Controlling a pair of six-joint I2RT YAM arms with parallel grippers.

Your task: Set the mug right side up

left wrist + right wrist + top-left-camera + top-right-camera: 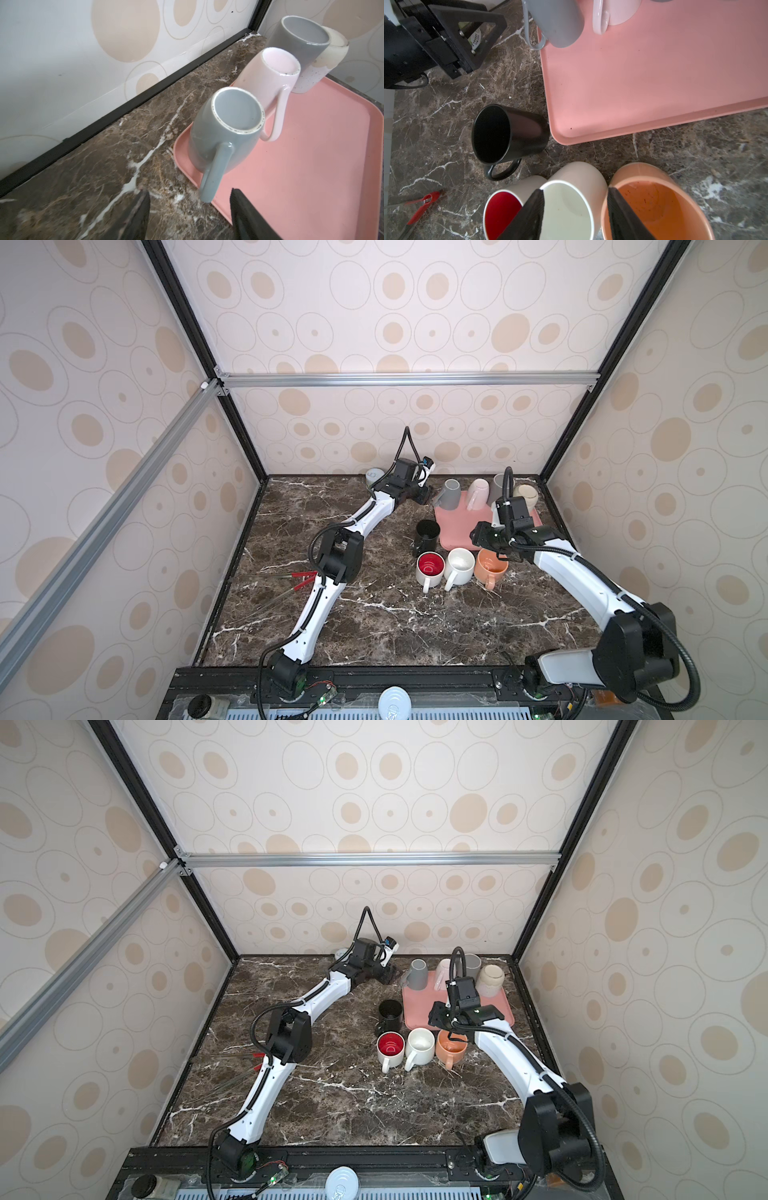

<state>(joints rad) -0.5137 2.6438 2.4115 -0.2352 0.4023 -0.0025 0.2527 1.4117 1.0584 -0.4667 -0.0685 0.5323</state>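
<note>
Several mugs stand upside down on the pink tray (457, 526) at the back right. Nearest my left gripper is the light grey mug (451, 493) (224, 133) at the tray's left rear corner, its handle pointing toward the gripper. My left gripper (422, 494) (190, 194) is open, and the end of the handle shows between its fingers without touching either. To the right of the grey mug stand a pink mug (268, 76), a dark grey mug (299, 41) and a cream speckled mug (324, 62). My right gripper (478, 535) (575, 190) hangs open and empty above the upright mugs in front of the tray.
Upright on the marble table stand a black mug (427, 535) by the tray's left edge, and a row of a red-lined mug (430, 568), a white mug (459, 564) and an orange mug (492, 568). Red-handled tools (303, 576) lie at the left. The back wall is close behind the tray.
</note>
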